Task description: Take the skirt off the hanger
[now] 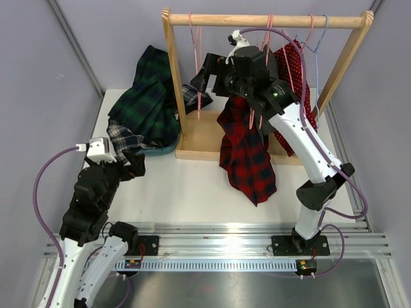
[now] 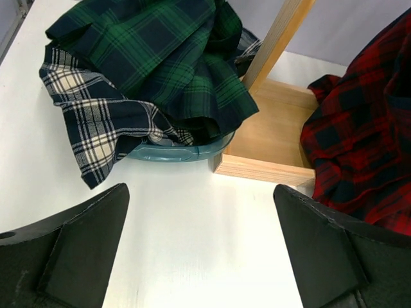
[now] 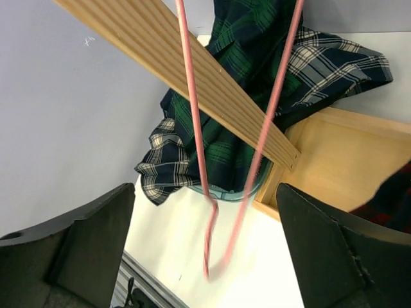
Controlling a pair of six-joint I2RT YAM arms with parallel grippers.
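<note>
Red plaid skirt [image 1: 247,151] apparently still on pink hanger [image 1: 248,120]. Right gripper [image 1: 207,78] open beside empty hanger [image 3: 192,109]. Left gripper [image 1: 131,162] open, well above table [image 1: 192,192].

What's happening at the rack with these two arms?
The right gripper is up at the wooden rack, open and facing an empty pink hanger, holding nothing. The red plaid skirt hangs just beside it, apparently not yet off its hanger. The left gripper is open, well above the table, near a basin piled with plaid skirts.

Lab test cell: plain grey walls [image 1: 32,77], white table [image 1: 186,189], aluminium mounting rail [image 1: 212,239].
</note>
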